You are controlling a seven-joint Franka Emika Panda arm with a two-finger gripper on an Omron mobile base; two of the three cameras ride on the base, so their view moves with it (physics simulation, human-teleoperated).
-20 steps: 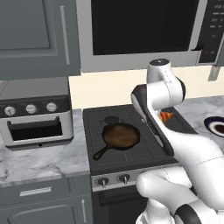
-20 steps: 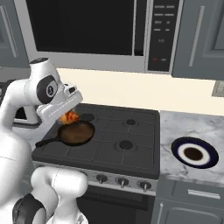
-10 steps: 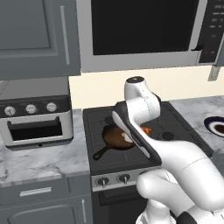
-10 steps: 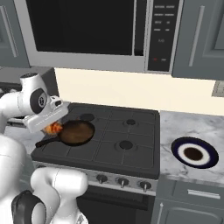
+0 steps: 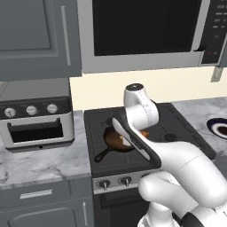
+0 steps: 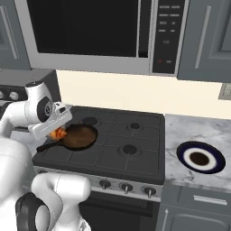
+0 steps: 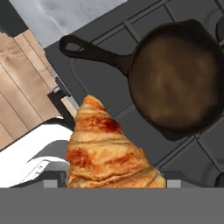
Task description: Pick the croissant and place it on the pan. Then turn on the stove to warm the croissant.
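Hand view: croissant pinched in gripper, above stove, beside pan; pan bare.

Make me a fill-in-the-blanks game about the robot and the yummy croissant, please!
1. The gripper is holding the ____.
2. The pan has nothing inside it; it sits on the ____.
3. The pan's long handle is colored ____.
4. The plate with a dark blue rim rests on the ____ beside the stove.

Missing words: croissant; stove; black; counter
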